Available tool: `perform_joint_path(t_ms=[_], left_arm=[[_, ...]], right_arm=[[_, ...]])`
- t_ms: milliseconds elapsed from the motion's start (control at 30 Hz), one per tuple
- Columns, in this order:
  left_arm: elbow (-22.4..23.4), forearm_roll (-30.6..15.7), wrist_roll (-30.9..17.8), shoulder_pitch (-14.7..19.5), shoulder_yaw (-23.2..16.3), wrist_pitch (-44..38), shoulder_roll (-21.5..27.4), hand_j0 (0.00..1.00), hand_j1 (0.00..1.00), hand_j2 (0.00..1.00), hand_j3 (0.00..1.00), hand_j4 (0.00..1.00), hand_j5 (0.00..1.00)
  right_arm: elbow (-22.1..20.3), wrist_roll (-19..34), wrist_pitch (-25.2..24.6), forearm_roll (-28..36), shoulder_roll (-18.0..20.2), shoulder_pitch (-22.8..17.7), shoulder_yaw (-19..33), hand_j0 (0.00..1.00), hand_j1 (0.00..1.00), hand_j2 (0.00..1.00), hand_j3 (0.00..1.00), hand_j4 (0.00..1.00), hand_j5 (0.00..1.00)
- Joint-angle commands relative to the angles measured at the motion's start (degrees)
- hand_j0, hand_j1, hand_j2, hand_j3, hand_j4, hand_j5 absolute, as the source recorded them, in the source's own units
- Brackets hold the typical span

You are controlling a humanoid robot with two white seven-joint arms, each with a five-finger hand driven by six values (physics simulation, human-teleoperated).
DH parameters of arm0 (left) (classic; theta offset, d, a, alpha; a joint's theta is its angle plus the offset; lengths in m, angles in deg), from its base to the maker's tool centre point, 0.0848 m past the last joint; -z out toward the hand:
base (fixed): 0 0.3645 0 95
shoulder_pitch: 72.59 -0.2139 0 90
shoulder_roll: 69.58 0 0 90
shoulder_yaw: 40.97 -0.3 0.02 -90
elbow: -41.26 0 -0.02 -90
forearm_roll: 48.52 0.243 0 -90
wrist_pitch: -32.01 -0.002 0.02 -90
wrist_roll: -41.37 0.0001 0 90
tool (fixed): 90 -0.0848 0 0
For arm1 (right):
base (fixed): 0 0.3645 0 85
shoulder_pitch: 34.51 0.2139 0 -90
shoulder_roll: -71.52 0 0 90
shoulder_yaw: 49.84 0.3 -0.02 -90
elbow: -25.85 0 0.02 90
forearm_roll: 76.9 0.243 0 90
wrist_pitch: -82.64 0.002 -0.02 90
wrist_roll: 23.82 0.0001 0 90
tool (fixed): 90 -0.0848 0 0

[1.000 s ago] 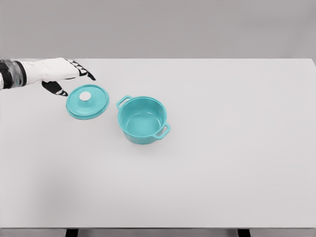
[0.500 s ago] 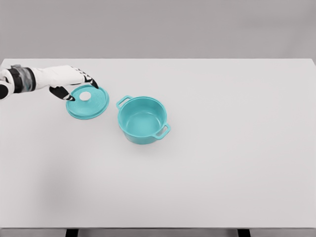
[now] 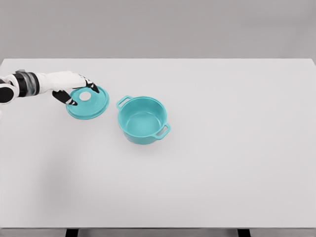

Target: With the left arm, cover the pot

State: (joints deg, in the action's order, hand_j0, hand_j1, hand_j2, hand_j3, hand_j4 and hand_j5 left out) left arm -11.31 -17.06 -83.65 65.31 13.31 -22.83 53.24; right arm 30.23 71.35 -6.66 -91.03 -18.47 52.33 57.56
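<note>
**One hand over the lid, pot uncovered**

Two teal things sit on the white table [image 3: 222,163]: a lid [image 3: 89,104] at the left and a pot [image 3: 143,120] just to its right. They lie close together but do not touch; a narrow strip of table shows between the lid's rim and the pot's nearer handle.

The pot stands upright and open, its inside bare. One handle points up and left toward the lid, the other down and right. The lid lies flat on the table with its white knob [image 3: 85,96] facing up, a little left of the lid's middle.

The left arm comes in from the left edge of the head view, low over the table's far left part. Its left hand [image 3: 74,87] reaches over the lid's upper left rim. The fingers [image 3: 93,86] are spread apart and bent downward, the dark tips arching over the knob on its far side, while the thumb [image 3: 68,98] comes down on the near side at the lid's left edge. The knob sits between thumb and fingers, but a gap shows around it, and whether any tip touches the lid or the knob cannot be told from this view. The hand does not grip anything.

The right arm does not show.
</note>
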Motion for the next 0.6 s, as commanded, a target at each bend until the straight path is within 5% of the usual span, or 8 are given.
perform_joint_path(t_ms=[0,567], left_arm=[[0.6,-0.4,0.0,0.0,0.1,-0.2,-0.3,0.75,0.75,0.75,0.75,0.75,0.75],[1.9,-0.2,0.0,0.1,0.2,-0.2,-1.6,0.70,0.70,0.70,0.70,0.70,0.70]], right_arm=[[0.0,0.0,0.0,0.0,0.0,0.0,0.0,1.00,1.00,1.00,1.00,1.00,1.00],[0.0,0.0,0.0,0.0,0.0,0.0,0.0,1.00,1.00,1.00,1.00,1.00,1.00]])
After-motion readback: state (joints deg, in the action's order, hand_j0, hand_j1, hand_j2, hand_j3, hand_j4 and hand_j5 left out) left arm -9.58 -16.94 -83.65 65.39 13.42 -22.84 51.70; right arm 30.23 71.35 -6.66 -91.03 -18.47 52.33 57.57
